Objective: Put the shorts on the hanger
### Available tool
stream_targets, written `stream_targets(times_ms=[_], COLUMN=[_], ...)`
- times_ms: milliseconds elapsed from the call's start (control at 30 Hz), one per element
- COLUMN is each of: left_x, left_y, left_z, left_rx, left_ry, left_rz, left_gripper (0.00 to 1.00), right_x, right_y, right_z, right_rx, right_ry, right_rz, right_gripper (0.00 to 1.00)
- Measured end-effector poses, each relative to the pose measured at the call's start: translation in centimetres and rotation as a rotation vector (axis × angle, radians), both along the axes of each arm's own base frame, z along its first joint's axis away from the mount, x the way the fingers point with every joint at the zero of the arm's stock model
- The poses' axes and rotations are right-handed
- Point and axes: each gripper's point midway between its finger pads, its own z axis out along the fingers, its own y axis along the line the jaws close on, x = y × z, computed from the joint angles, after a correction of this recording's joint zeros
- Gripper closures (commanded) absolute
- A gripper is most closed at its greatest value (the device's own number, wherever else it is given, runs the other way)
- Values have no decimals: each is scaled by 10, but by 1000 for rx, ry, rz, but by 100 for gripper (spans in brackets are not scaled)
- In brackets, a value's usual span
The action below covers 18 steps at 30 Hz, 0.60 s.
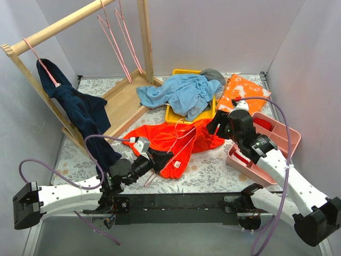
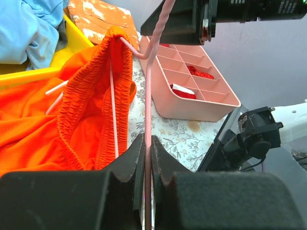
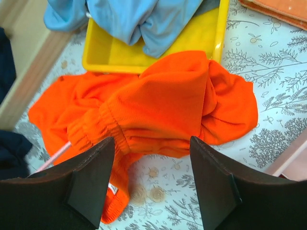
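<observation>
The orange-red shorts [image 1: 178, 137] lie crumpled on the floral table in front of the yellow tray. A pink hanger [image 1: 180, 150] lies across them, with one arm pushed inside the elastic waistband [image 2: 96, 91]. My left gripper [image 1: 156, 160] is shut on the hanger's straight pink rod [image 2: 148, 105], and the rod runs up between the fingers. My right gripper [image 1: 216, 124] is open and empty. It hovers well above the right part of the shorts [image 3: 168, 96] with its jaws wide apart. A short piece of the hanger [image 3: 52, 159] shows at the left of the right wrist view.
A yellow tray [image 1: 171, 116] holds a light blue garment [image 1: 178, 92]. An orange speckled packet [image 1: 242, 90] lies behind a pink compartment box [image 1: 274, 136] at the right. A wooden rack [image 1: 58, 25] at the back left carries a navy garment [image 1: 80, 112] and spare pink hangers [image 1: 120, 42].
</observation>
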Motion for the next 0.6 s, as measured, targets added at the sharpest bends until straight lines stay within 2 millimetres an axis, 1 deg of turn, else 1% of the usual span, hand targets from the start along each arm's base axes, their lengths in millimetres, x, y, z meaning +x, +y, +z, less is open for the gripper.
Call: stream_targets(times_ms=[67, 200, 367, 433, 500, 600], left_x=[1, 2, 3, 4, 4, 4], left_y=[-2, -6, -12, -15, -17, -20], left_z=[-1, -6, -14, -18, -21, -24], left_rx=[3, 16, 32, 42, 54, 66], left_ry=[-4, -6, -19, -22, -27, -35], left_rz=[0, -4, -14, -17, -21, -30], left_gripper=[100, 100, 100, 100, 100, 100], right_x=[5, 8, 10, 12, 15, 17], right_y=[-3, 7, 20, 22, 21, 21], right_z=[2, 1, -20, -27, -34, -42], right_rx=[47, 119, 177, 194, 211, 221], right_ry=[15, 61, 173, 211, 244, 282], right_rz=[-26, -30, -45, -68, -95, -112], right_gripper=[28, 30, 30, 30, 35, 35])
